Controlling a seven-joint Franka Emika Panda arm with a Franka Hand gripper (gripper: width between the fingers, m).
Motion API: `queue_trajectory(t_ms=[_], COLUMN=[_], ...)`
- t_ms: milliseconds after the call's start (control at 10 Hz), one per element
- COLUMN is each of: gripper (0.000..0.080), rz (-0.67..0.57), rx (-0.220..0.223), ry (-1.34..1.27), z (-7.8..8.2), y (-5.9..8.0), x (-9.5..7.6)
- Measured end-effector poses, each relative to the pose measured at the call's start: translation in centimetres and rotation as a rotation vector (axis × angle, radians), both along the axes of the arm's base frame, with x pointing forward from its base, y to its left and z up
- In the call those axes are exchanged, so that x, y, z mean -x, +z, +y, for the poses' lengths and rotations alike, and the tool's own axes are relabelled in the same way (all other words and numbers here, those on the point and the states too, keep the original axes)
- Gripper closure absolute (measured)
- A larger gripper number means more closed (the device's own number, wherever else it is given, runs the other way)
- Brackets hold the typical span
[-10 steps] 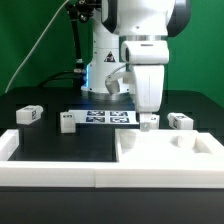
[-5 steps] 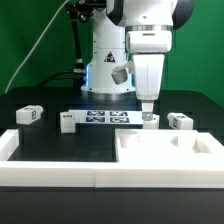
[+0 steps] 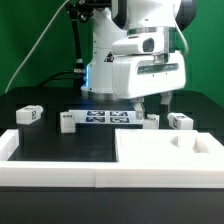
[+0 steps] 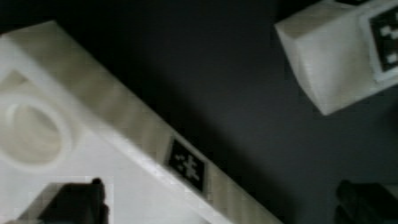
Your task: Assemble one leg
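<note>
Several small white legs with black-and-white tags lie on the black table: one [image 3: 30, 114] at the exterior view's left, one [image 3: 68, 122] beside the marker board, one [image 3: 150, 122] at the panel's back edge, one [image 3: 181, 121] at the right. The large white panel [image 3: 170, 155] lies at the front right. My gripper [image 3: 155, 110] hangs low over the panel's back edge, its fingertips showing below the hand. In the wrist view the gripper [image 4: 224, 205] is open, its dark fingertips [image 4: 75, 200] straddling the panel's tagged edge [image 4: 187, 165]. A leg [image 4: 356, 50] lies beyond, apart from it.
The marker board [image 3: 105, 118] lies behind the panel, in front of the robot's base. A long white raised border [image 3: 50, 168] runs along the table's front and left. A round hole [image 4: 36, 130] shows in the panel's top.
The hand has twisted about the vertical, still pointing down, over the same spot at the panel's back edge. The legs and the panel have not moved.
</note>
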State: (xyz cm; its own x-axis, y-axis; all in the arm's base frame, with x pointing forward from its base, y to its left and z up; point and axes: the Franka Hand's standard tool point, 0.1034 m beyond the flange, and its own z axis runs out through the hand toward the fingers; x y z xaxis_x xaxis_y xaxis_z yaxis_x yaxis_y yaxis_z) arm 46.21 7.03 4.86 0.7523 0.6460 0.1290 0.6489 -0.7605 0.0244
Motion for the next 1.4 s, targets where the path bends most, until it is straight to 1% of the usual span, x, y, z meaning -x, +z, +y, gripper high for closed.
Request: queue_trajectory(t_ms=[100,300,500,800,900,1000,1100,1200,1300,1400], gripper=[0.0151,0.0151,0.0151,0.0151,0.0151,0.0151,0.0151,0.0151,0.0151,0.0151], rz=[0.015,0.036,0.058,0.074,0.092,0.091,0.094,0.173,0.279,0.321], rx=[-0.025,-0.058,-0.09,-0.111,-0.103,-0.104,-0.105,-0.072,-0.026,-0.011], ry=[-0.148,-0.346,-0.539,-0.685,-0.676,-0.675,-0.688,-0.691,-0.685,-0.682], z=[1.0,2.5,4.7,4.6,4.6,4.7,5.3,6.4,7.2,7.6], y=[-0.2,-0.3,-0.3,-0.4,-0.4,-0.4,-0.3,-0.6,-0.5,-0.6], x=[0.4,0.7,1.3,1.3,1.4,1.4,1.5,2.7,3.3,2.9])
